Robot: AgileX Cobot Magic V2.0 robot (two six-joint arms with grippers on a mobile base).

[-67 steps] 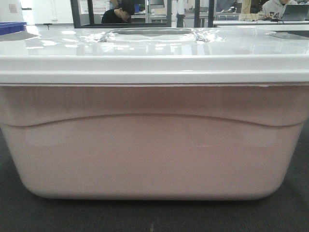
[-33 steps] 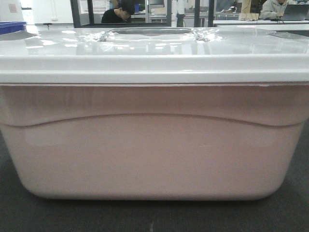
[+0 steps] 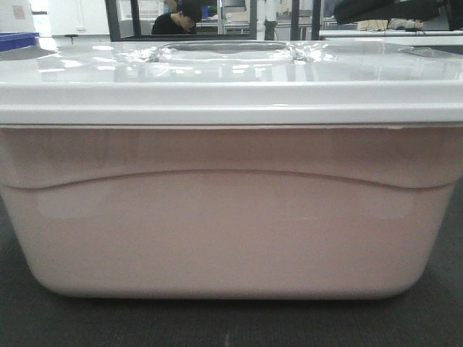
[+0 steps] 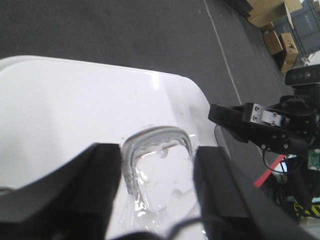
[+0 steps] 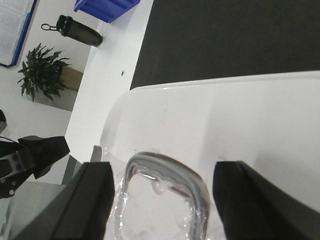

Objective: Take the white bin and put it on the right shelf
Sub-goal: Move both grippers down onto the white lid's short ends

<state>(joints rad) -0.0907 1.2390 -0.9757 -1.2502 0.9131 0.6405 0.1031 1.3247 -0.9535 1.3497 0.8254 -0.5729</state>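
Note:
The white bin (image 3: 231, 231) fills the front view, a pinkish translucent tote under a glossy white lid (image 3: 231, 72). It stands on a dark-covered table top. A clear grey handle (image 4: 159, 145) lies in a recess in the middle of the lid. My left gripper (image 4: 157, 167) hovers open above one end of that handle, its fingers (image 4: 95, 185) straddling it without touching. From the opposite side, my right gripper (image 5: 162, 185) is open over the handle (image 5: 165, 172). Each wrist view shows the other gripper across the lid. The right shelf is out of view.
A blue open bin (image 5: 105, 7), a dark bottle (image 5: 77, 30) and a potted plant (image 5: 42, 72) stand beyond the lid's far side. Cardboard boxes (image 4: 272, 20) sit off the dark table top. Black frames and seated people (image 3: 177, 22) are behind the bin.
A dark part of an arm has come into the top right of the front view, covering the person there. The bin has not moved.

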